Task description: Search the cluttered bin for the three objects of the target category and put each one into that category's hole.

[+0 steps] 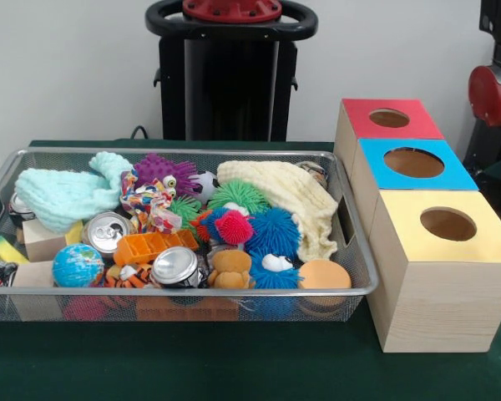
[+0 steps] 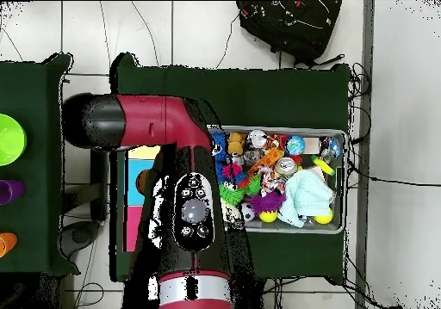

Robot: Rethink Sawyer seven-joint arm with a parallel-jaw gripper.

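From my remote station: the silver wire-mesh bin (image 1: 351,251) sits on the green worktop (image 1: 234,368), packed rim to rim. 1 knotted twist of white spotted cloth (image 1: 150,205) lies near the middle, wedged between a purple spiky ball (image 1: 163,170) and a drinks can (image 1: 107,230); another is in the gripper; I cannot find the third, likely buried. The round hole in the yellow-topped wooden box (image 1: 447,224) stands just beside the bin, uncovered, with open room above it. Overhead, the red and black arm (image 2: 185,194) crosses the boxes; its hand is hidden, but the front view shows it holding the second twist
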